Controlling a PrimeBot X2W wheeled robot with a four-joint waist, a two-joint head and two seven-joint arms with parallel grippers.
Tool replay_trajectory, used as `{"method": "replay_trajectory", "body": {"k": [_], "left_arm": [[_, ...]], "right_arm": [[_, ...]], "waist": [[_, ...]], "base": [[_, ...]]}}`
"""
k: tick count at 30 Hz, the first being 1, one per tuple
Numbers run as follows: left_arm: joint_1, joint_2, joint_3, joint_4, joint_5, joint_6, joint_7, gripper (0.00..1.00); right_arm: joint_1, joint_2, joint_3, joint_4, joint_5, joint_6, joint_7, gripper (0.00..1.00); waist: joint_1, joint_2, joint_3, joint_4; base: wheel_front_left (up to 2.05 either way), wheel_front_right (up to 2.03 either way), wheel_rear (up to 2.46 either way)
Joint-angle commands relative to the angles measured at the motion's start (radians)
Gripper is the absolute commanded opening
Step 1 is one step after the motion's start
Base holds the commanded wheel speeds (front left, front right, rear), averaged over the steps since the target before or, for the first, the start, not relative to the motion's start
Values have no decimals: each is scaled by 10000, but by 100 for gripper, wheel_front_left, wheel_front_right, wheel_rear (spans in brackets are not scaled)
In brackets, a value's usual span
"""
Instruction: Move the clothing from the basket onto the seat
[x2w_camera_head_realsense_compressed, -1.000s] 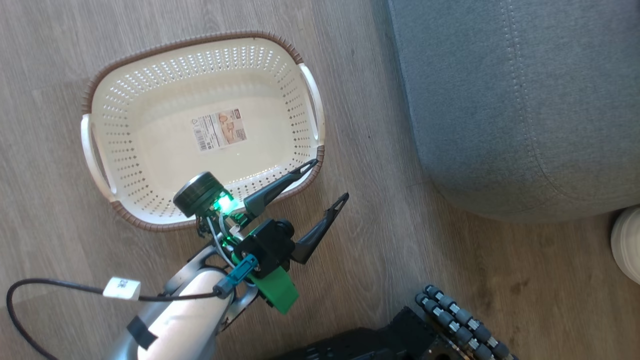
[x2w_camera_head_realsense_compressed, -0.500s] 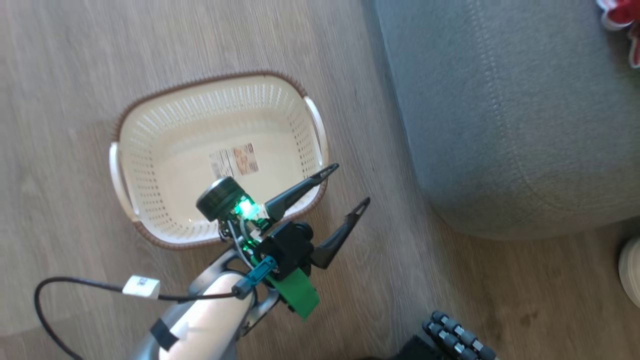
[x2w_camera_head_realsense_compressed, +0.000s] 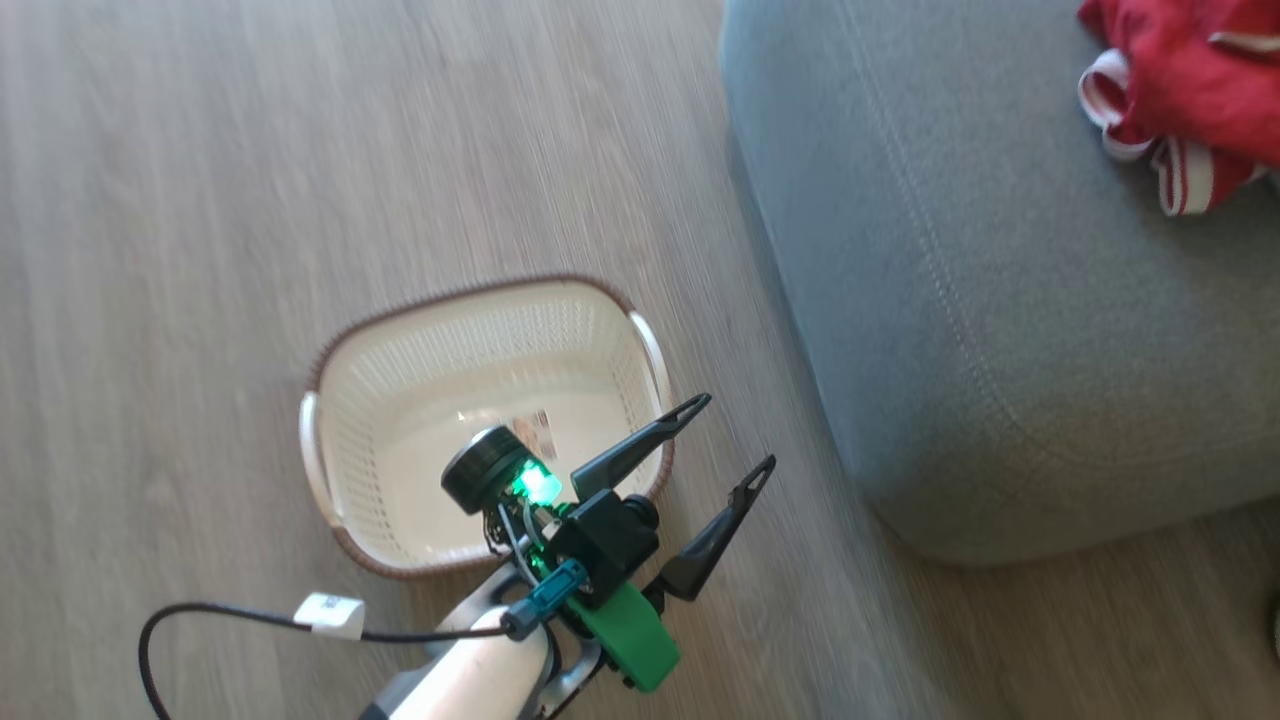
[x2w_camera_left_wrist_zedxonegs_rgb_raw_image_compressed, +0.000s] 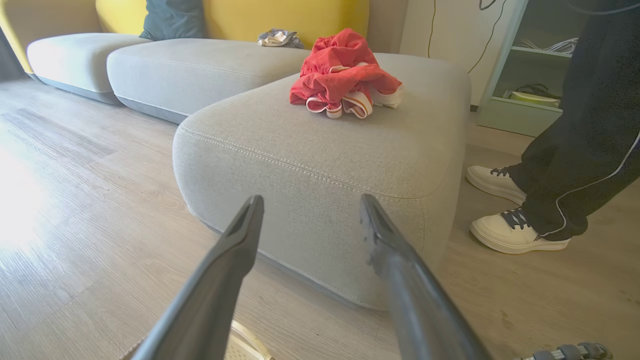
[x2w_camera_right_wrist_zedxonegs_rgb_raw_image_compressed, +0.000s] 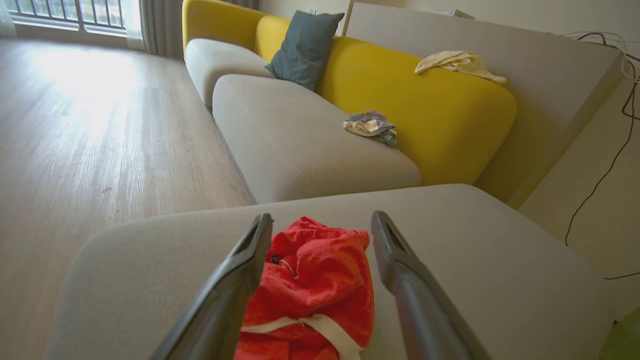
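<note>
Here my left tool (x2w_camera_head_realsense_compressed: 737, 430) and right tool (x2w_camera_right_wrist_zedxonegs_rgb_raw_image_compressed: 321, 216) stand wide; the right one, withdrawing, may snag the clothing (x2w_camera_right_wrist_zedxonegs_rgb_raw_image_compressed: 310, 290) off the seat (x2w_camera_right_wrist_zedxonegs_rgb_raw_image_compressed: 500, 260).

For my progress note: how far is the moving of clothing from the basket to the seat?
Done: the red clothing lies on the seat; the basket looks empty, partly hidden by the left gripper. In hand: nothing; both it and the right gripper stand open. Left: seemingly nothing.

Red clothing (x2w_camera_left_wrist_zedxonegs_rgb_raw_image_compressed: 345, 75) w/ white bands (red-striped), grey seat (x2w_camera_left_wrist_zedxonegs_rgb_raw_image_compressed: 310, 160), cream basket (x2w_camera_head_realsense_compressed: 365, 460)
</note>
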Motion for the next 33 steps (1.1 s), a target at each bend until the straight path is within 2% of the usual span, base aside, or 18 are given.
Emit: {"method": "replay_trajectory", "body": {"k": [1, 8, 12, 18, 20, 26, 33], "left_arm": [[41, -131, 314, -241, -83, 107, -95, 100], [381, -294, 640, -153, -191, 330, -95, 100], [568, -332, 925, -132, -310, 518, -95, 100], [857, -347, 1562, -13, -513, 810, -95, 100], [931, -348, 1871, 31, -595, 937, -95, 100], [1265, -350, 3183, 91, -1066, 1505, -95, 100], [1453, -351, 4006, 162, -1216, 2011, -95, 100]], "right_arm": [[160, -47, 230, -519, 323, 67, -121, 100], [1503, -299, 1890, -3591, 2490, 67, -134, 100], [2827, -726, 2844, -5678, 3817, 67, -135, 100], [4720, -900, 3081, -7862, 4839, 67, -136, 100], [5300, -707, 2999, -8427, 4995, 67, -136, 100], [7072, 528, 3127, -9966, 5025, 67, -137, 100], [8406, 1435, 3118, -10792, 4550, 67, -137, 100]], "waist": [[0, -1, -643, 167], [0, -1, -1623, 469], [0, -1, -2099, 736], [0, -1, -2669, 1261], [0, -1, -2757, 1449], [0, -1, -3038, 2158], [0, -1, -3222, 2810]], "base": [[0, 0, 0], [0, 0, 0], [0, 0, 0], [0, 0, 0], [0, 0, 0], [0, 0, 0], [0, 0, 0]]}}
